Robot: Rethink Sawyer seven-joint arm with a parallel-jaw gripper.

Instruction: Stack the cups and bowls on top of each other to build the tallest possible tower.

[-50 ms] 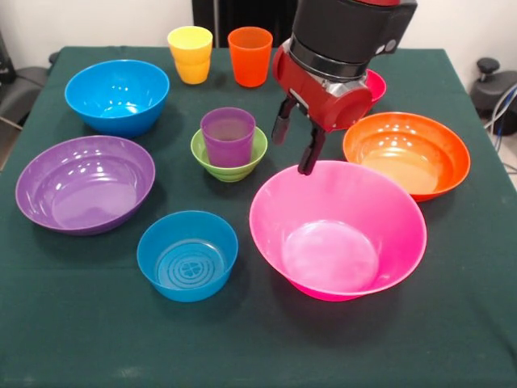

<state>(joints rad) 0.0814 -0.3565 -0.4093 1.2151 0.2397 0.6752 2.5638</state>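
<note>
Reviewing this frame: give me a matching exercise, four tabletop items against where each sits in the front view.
Items:
1. purple cup
2. yellow cup
3. pink bowl
4. small blue bowl

Places:
A. just left of the orange cup, at the far edge
B. below the open gripper
C. inside the green bowl
D. front of the table, left of the pink bowl

Pairs: 1-C, 2-A, 3-B, 4-D

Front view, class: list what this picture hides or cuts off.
- Red bowl: mostly hidden behind the gripper; only a sliver shows.
- Green bowl: its inside is covered by the purple cup standing in it.
- Arm: cut off by the top edge.
- Orange bowl: near rim hidden by the pink bowl.
</note>
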